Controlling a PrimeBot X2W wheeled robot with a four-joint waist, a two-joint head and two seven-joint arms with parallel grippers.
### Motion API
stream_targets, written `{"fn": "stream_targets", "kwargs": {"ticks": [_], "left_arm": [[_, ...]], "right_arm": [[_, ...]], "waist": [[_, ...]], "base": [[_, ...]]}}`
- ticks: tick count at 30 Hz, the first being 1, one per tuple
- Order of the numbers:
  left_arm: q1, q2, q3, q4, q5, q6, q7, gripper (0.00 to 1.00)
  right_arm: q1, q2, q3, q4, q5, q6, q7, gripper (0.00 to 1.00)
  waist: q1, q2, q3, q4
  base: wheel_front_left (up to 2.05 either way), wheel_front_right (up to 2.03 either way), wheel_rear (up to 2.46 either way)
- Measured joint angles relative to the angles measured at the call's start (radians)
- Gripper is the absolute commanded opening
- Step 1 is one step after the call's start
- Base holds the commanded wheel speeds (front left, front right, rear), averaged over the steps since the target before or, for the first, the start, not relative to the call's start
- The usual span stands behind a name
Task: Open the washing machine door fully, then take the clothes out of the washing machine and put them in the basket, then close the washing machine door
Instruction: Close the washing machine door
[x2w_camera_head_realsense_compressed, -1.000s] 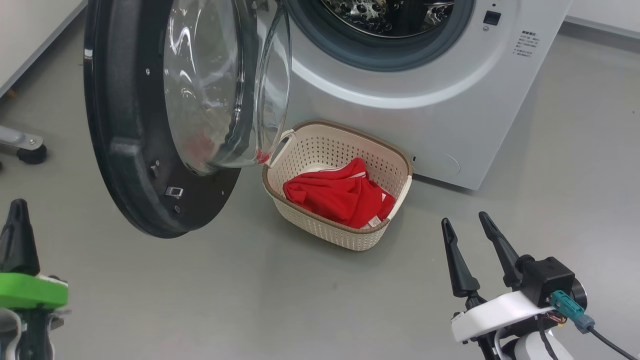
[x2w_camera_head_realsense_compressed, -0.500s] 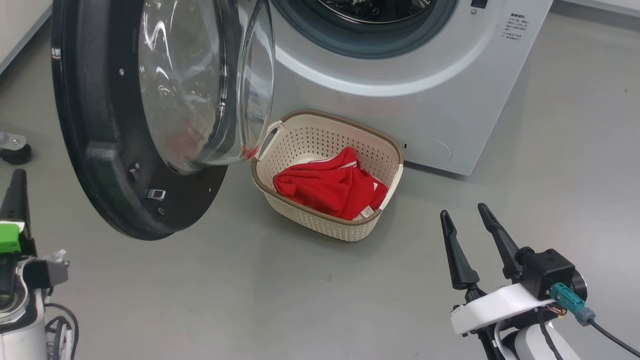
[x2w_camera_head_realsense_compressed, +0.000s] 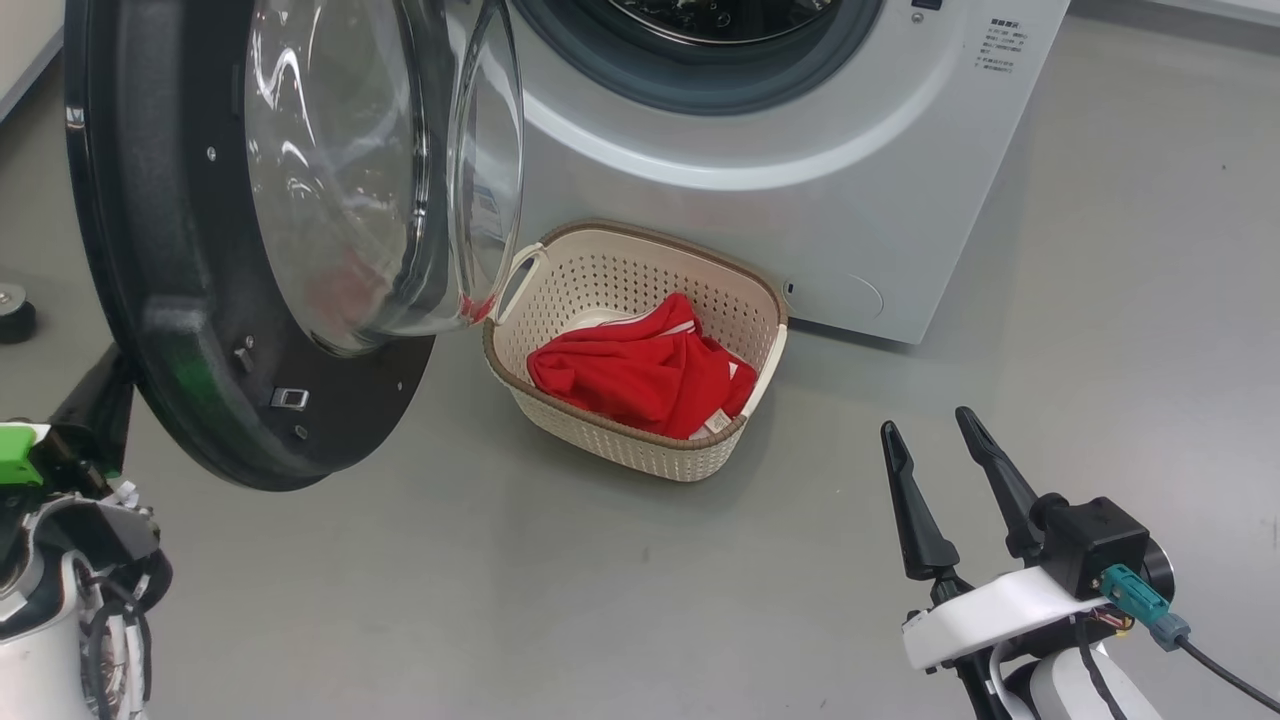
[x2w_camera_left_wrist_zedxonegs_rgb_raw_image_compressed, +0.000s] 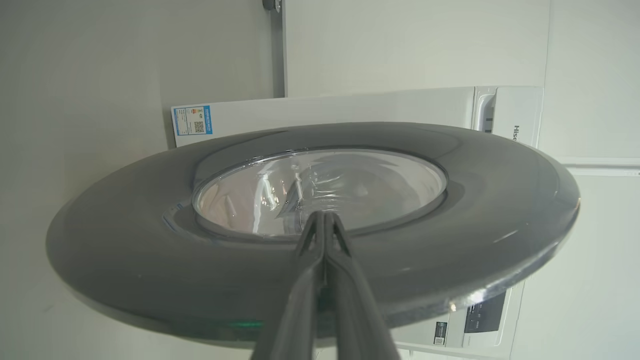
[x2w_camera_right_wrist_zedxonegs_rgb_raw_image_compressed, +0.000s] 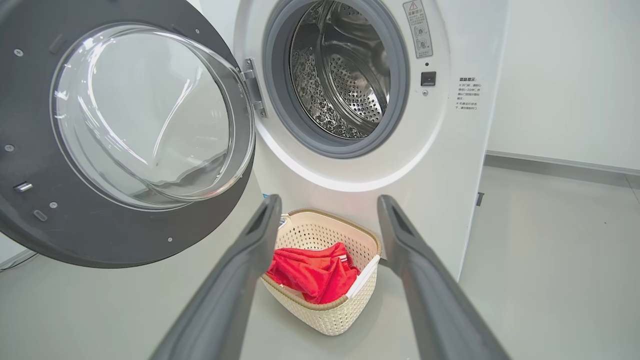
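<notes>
Two grippers sit nearest: my left gripper (x2w_camera_left_wrist_zedxonegs_rgb_raw_image_compressed: 324, 216), fingers pressed together, faces the glossy outer side of the open washing machine door (x2w_camera_head_realsense_compressed: 170, 250); my right gripper (x2w_camera_head_realsense_compressed: 925, 420) stands spread and empty. Farther, the red clothes (x2w_camera_head_realsense_compressed: 640, 375) lie in the basket (x2w_camera_head_realsense_compressed: 620, 455), just before the washing machine (x2w_camera_head_realsense_compressed: 800, 200).

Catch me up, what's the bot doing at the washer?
Unloading looks done: the red clothes lie in the basket in front of the washing machine, and the drum looks empty. The washing machine door stands wide open. The left hand, shut, points at its outer face, probably to push it closed; contact is unclear. The right hand is open and empty.
</notes>
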Motion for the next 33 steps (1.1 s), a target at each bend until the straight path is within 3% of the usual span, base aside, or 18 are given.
{"fn": "stream_targets", "kwargs": {"ticks": [15,33], "left_arm": [[0.001,-0.004,-0.071,0.017,-0.066,0.000,0.172,0.00],[0.025,-0.033,-0.092,0.018,-0.146,0.000,0.211,0.00]], "right_arm": [[-0.001,0.001,0.000,0.005,0.000,0.000,-0.001,1.00],[-0.018,0.006,0.005,0.027,0.000,0.002,-0.001,1.00]], "waist": [[0.0000,0.0000,0.002,-0.021],[0.0000,0.0000,-0.016,-0.143]], "base": [[0.00,0.00,0.00],[0.00,0.00,0.00]]}}
